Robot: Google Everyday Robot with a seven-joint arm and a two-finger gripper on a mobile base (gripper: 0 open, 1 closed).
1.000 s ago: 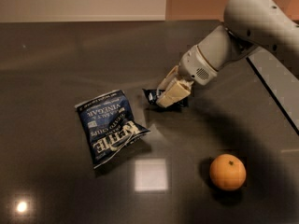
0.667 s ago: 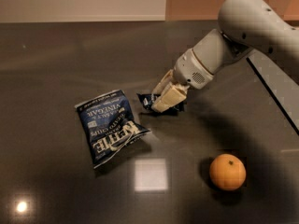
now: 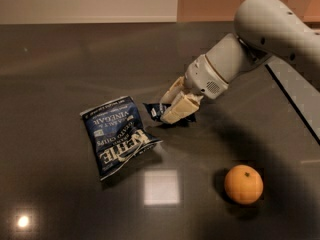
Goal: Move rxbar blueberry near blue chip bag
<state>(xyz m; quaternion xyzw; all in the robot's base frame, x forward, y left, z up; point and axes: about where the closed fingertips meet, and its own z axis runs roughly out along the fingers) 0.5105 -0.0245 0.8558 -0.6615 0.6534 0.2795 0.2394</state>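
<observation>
The blue chip bag lies flat on the dark tabletop at centre left, its white "Kettle" and "Vinegar" lettering facing up. The rxbar blueberry, a small dark navy bar, lies just right of the bag's upper right corner, on the table. My gripper is opening over the bar, its cream fingers covering most of it. Only the bar's left end and a bit of its right end show. The grey arm reaches in from the upper right.
A round orange fruit sits on the table at lower right. A pale strip runs along the table's right side. A bright light reflection lies on the tabletop below the bag.
My gripper has moved left with the bar, bringing it closer to the chip bag's upper right corner. The bag and orange have not moved.
</observation>
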